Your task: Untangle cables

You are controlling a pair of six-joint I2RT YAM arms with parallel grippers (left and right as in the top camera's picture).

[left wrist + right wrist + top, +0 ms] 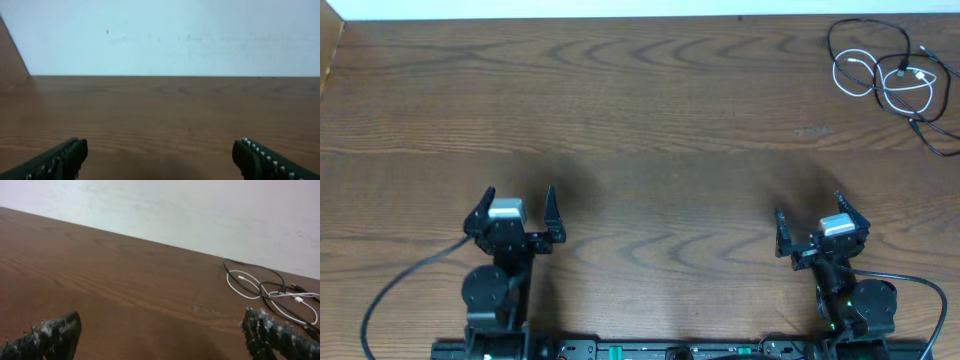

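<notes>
The two cables lie tangled together at the far right corner of the tabletop point(640, 120). The black cable point(903, 70) loops widely around and over the white cable point(920, 75) (their strands cross in several places). Both hands sit near the near edge, well apart from the tangle. The left hand point(518, 192) is released, its fingers spread wide and empty. The right hand point(808, 208) likewise gapes open, grasping nothing.

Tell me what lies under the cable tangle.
Only the wooden table shows beneath the black cable and white cable, which cross each other near the far right corner. Which cord lies underneath at each crossing is too small to tell.
</notes>
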